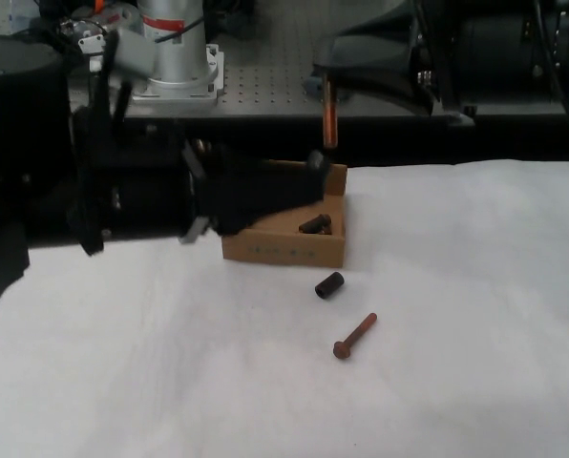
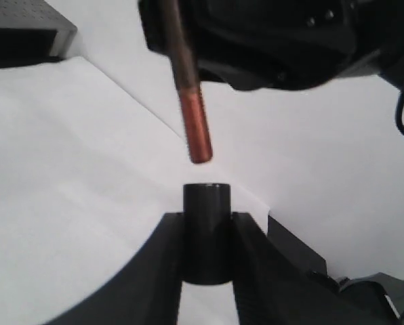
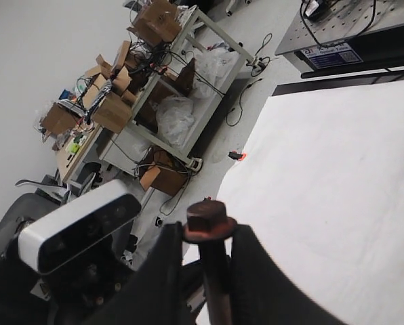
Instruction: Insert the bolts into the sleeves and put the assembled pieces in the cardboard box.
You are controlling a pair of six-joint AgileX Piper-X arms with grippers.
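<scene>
My left gripper [image 2: 206, 223] is shut on a black sleeve [image 2: 206, 203], held upright with its open end up, above the cardboard box [image 1: 284, 250]. A copper bolt [image 2: 194, 118] hangs shank-down just above the sleeve's mouth, its tip a short gap away and slightly off to one side. My right gripper [image 3: 207, 237] is shut on that bolt just below its hex head [image 3: 209, 218]. In the high view the bolt [image 1: 329, 113] hangs over the box's far right corner. One assembled piece [image 1: 315, 224] lies in the box. A loose sleeve [image 1: 329, 284] and a loose bolt [image 1: 354, 336] lie on the white cloth.
The white cloth [image 1: 475, 315] covers the bench, with free room to the right and front. A metal breadboard [image 1: 265, 86] with an arm base [image 1: 175, 43] runs along the back. The left arm's black body [image 1: 132, 196] lies left of the box.
</scene>
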